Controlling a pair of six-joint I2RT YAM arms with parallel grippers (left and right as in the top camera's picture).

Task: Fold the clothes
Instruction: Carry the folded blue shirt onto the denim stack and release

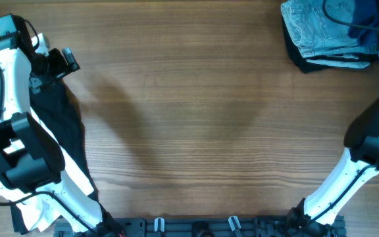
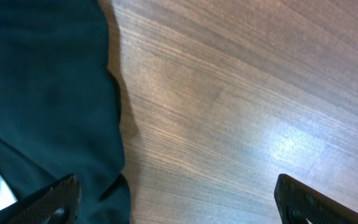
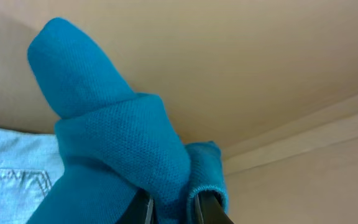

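**Progress.** Judged early. A denim garment (image 1: 318, 29) sits on a dark piece (image 1: 306, 64) at the far right corner of the desk (image 1: 202, 118) and looks folded. Nothing is spread out for folding in the desk's middle. A black garment (image 2: 42, 93) and a white cloth (image 1: 38, 210) lie rumpled at the left edge, apparently yet to be folded.

**Left gripper (image 2: 179, 208).** The jaws are spread wide and hold nothing. The black garment lies off to one side of them, its edge reaching under the finger nearest it. Mostly bare desk shows between the fingers.

**Right gripper (image 3: 173, 211).** The jaws are nearly closed, pinching a teal knit garment (image 3: 117, 143). The knit bunches up above and ahead of the fingers. The denim garment lies just beside them, low and to one side.
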